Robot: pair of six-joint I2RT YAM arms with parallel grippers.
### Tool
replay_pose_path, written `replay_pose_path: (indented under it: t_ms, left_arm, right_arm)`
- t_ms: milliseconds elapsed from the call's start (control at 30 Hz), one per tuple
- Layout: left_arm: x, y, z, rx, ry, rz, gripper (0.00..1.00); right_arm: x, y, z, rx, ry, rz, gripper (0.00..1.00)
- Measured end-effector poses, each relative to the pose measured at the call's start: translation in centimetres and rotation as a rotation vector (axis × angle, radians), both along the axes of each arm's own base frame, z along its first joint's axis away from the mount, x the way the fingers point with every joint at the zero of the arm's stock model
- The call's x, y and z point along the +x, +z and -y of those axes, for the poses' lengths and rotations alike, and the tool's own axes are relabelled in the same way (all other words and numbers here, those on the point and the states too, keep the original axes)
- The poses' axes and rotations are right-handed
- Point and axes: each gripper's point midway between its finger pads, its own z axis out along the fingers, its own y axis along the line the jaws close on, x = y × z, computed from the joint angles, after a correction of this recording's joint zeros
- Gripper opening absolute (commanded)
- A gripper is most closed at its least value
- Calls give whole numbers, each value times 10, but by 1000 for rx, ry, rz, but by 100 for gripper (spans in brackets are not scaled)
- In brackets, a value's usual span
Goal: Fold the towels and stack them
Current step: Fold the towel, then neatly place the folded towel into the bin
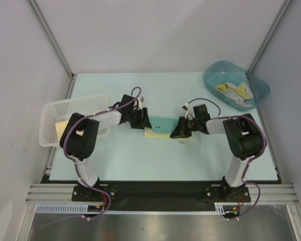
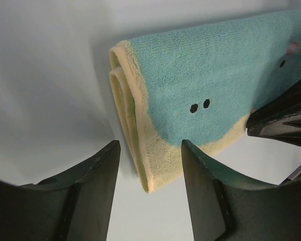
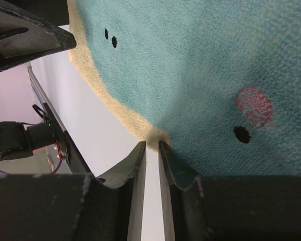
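The left jaws stand spread around the folded end of the teal-and-yellow towel. The right jaws, nearly together, pinch its yellow edge.

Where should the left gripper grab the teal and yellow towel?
Take the towel at its folded yellow end, coming in low from the left. The layers stack there into one thick edge, and the open jaws of the left gripper face it. The right gripper pinches the near edge, so that side is taken.
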Motion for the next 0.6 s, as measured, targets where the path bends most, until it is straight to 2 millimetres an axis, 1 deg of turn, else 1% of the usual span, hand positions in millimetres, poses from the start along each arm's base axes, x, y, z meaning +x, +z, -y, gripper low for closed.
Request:
replay_pose_path:
  t_ms: [167, 267, 467, 600]
  left_arm:
    - [-2, -9, 1, 17, 4, -17, 58]
    - [-2, -10, 3, 15, 11, -18, 57]
    - [-1, -11, 12, 17, 12, -15, 53]
    - [0, -13, 16, 38, 24, -12, 48]
  right_arm:
    - [0, 0, 0, 0, 0, 0, 22]
    - [0, 0, 0, 0, 0, 1, 22]
    - [0, 0, 1, -2, -3, 4, 22]
    - [1, 3, 1, -9, -10, 17, 22]
